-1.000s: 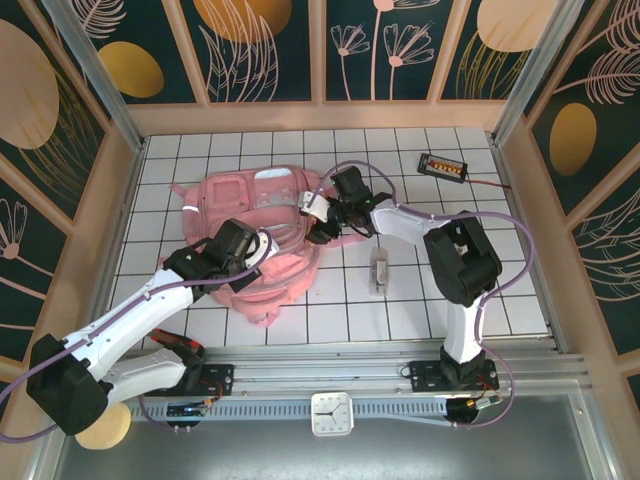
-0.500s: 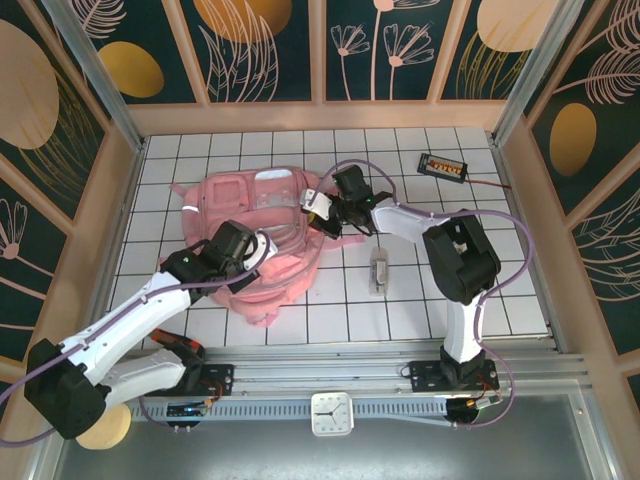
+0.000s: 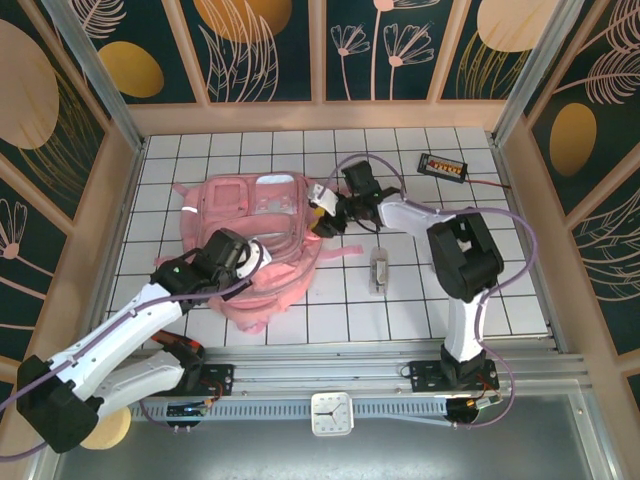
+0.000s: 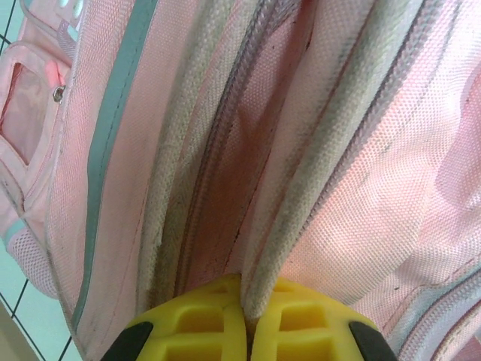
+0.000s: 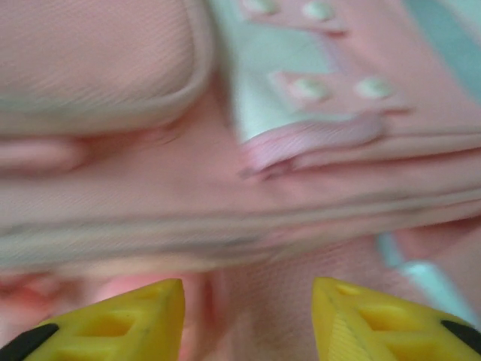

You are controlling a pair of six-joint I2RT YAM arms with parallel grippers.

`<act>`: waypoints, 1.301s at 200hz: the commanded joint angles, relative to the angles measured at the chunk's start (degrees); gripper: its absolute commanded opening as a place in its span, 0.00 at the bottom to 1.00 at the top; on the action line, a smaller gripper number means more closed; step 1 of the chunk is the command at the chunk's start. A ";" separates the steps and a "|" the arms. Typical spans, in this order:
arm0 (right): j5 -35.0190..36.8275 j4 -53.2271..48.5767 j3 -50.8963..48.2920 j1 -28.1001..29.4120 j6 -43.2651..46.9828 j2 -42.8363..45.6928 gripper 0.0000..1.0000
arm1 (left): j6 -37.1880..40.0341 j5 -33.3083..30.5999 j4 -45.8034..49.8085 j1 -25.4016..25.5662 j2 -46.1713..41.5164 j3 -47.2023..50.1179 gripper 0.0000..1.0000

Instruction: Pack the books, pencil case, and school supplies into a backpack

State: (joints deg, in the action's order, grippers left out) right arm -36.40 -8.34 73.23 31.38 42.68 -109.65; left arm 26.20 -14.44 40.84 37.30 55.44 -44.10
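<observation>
Backpack (image 3: pixel 245 215) lies flat on the tiled table (image 3: pixel 420 300), left of centre in the top view. Its clear-fronted pockets face the top of the frame.

Left arm (image 3: pixel 130 320) runs from the lower-left corner up and to the right, stretched low, wrist bent over the bag's lower edge. Left gripper (image 3: pixel 258 262) sits on that edge. In its wrist view the yellow fingers (image 4: pixel 197 331) are pressed together at the bottom of the frame. A grey-piped fold (image 4: pixel 293 218) of the bag's pink fabric is pinched between them and runs up the frame.

Right arm (image 3: pixel 462 255) rises from its base at lower right, elbow folded at mid-right, forearm reaching left and slightly up. Right gripper (image 3: pixel 325 213) meets the bag's right edge, near centre. Its wrist view is blurred: yellow fingers (image 5: pixel 113 320) sit apart at the bottom corners, jaws parted, with pink fabric and pale trim beyond the gap. Whether the pads touch the fabric cannot be told.

Black device (image 3: pixel 441 165) with orange dots rests upper right, well apart from the bag. Small pale object (image 3: pixel 378 271) sits on the tiles right of the bag, below the right forearm.
</observation>
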 commanded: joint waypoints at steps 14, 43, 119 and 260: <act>-9.14 3.80 -6.73 1.34 -3.68 6.58 0.52 | 1.60 -2.44 3.04 -0.04 -2.87 1.67 0.00; -9.96 5.32 -6.71 3.25 -3.90 4.96 0.52 | 1.49 -3.35 2.93 -0.12 -2.59 1.47 0.00; -9.18 9.74 -9.42 5.38 -5.87 2.26 0.51 | 1.07 -4.27 2.09 -0.15 -0.77 -0.38 0.00; -5.07 15.33 -13.74 5.14 -8.80 5.56 0.00 | -2.99 -5.66 3.05 -0.13 -2.40 -2.53 0.00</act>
State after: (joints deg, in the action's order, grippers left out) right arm -42.94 5.93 61.41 37.67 33.89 -106.87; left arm 24.99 -16.99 42.61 37.30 54.63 -44.23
